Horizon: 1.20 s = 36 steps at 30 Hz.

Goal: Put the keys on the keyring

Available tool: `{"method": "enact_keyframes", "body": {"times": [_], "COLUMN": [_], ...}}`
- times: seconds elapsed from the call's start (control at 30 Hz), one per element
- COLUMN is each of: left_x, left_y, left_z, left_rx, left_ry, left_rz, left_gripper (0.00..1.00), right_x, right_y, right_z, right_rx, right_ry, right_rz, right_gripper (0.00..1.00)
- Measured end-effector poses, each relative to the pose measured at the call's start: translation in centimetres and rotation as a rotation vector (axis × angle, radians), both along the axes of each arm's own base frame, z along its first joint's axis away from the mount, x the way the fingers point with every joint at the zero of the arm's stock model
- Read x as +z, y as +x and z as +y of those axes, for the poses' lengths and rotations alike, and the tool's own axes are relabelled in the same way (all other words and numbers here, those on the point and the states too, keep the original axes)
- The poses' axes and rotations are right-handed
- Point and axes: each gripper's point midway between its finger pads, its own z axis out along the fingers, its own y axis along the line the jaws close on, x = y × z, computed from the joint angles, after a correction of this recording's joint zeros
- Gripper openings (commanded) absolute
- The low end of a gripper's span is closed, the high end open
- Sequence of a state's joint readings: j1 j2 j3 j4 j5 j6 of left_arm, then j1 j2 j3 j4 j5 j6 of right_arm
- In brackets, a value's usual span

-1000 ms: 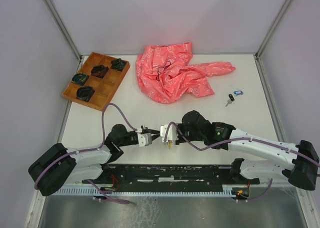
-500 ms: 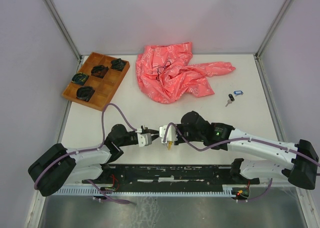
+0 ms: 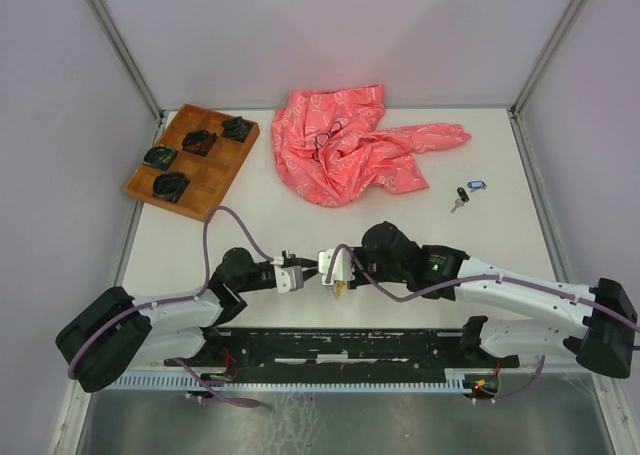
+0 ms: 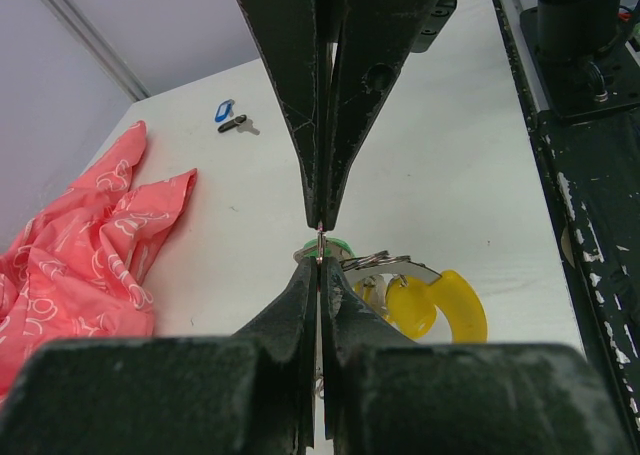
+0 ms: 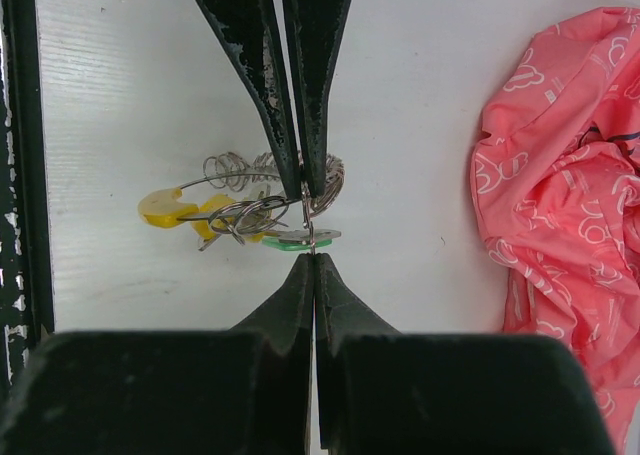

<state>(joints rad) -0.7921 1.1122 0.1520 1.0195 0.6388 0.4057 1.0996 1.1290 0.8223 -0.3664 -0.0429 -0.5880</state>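
The left claw [image 4: 318, 267] and right claw [image 5: 313, 260] meet tip to tip, both pressed together on one thin metal loop [image 5: 308, 220], with the coiled keyring [image 5: 235, 168] and yellow and green keys [image 5: 168, 207] just beside. The top view shows only a yellow speck there; whose loop it is stays unclear

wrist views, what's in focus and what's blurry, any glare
Left wrist: the left gripper fills the bottom as a dark, soft block, while the yellow tag is sharp. Right wrist: the keyring coil is crisp, with small glints on the metal. Top external: even light, faint shadows, the loose keys too small to read.
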Motion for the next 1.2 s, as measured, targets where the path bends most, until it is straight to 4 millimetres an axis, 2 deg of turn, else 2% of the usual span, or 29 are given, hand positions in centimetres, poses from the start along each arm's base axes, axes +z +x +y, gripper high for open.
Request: {"method": "enact_keyframes", "body": {"times": [0.7, 1.2], "left_x": [-0.20, -0.24], "left_y": [-0.02, -0.07], "left_z": [0.02, 0.08], "left_rx": [0.000, 0.000], "left_ry": [0.006, 0.010], "left_rz": [0.006, 0.010], "left_gripper": [0.03, 0.03], "right_x": [0.32, -0.15], "right_y": [-0.47, -0.16], "right_z": [0.54, -0.31], "right_rx": [0.014, -0.029], "right_ry": [0.030, -0.003], "right_rz": [0.019, 0.018], "right_gripper": [0.01, 0.01]}}
